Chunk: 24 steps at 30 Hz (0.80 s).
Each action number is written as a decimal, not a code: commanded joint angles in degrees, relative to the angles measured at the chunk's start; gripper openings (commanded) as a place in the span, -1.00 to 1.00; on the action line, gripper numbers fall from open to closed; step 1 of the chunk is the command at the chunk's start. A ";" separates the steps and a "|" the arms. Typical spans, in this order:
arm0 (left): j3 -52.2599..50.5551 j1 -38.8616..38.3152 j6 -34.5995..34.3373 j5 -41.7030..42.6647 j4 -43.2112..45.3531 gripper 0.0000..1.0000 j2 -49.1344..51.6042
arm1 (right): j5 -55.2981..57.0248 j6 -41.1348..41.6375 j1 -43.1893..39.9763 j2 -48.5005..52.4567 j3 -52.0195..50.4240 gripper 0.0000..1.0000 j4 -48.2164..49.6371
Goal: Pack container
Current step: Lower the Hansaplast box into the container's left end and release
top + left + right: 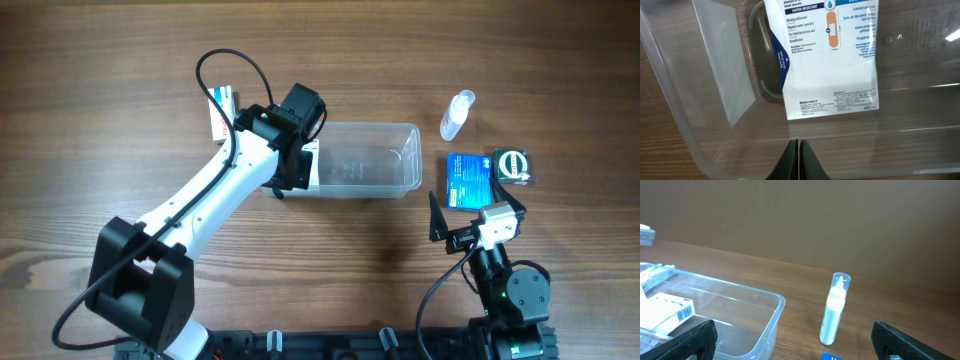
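- Overhead, centre left: left arm (225, 185) covers left end of container (395, 160) and part of small box (222, 103).
- Overhead, right: print on blue box (468, 180) and green-labelled pack (512, 165) too small to read.
- Left wrist: plaster box (827, 60) cut by top edge; left gripper (798, 152) cut by bottom edge.
- Right wrist: right gripper (792, 332) fingers (687, 340) cut at lower corners; blue box only sliver at bottom edge; container cut at left and bottom.

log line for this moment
left claw shut over tub | plaster box in tub | right claw open | bottle, blue box on table
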 commanded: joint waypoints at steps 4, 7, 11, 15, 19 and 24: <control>-0.46 -0.02 -4.85 7.61 5.77 -0.92 0.31 | 0.31 -0.57 -0.48 -0.11 -0.09 0.99 0.15; -0.46 -0.24 -9.16 7.58 8.76 -0.92 0.33 | 0.31 -0.57 -0.48 -0.11 -0.09 0.99 0.13; -0.46 -2.14 -12.70 7.52 13.44 -0.92 0.33 | 0.31 -0.57 -0.48 -0.11 -0.09 0.99 0.15; -0.48 -4.13 -14.49 5.05 15.61 -0.92 0.66 | 0.33 -0.55 -0.48 -0.11 -0.09 0.99 0.15; -0.48 -5.14 -16.13 4.96 17.33 -0.92 2.38 | 0.31 -0.55 -0.48 -0.11 -0.09 0.99 0.15; -0.46 -5.14 -16.13 4.26 19.61 -0.92 5.81 | 0.33 -0.57 -0.48 -0.11 -0.09 0.99 0.15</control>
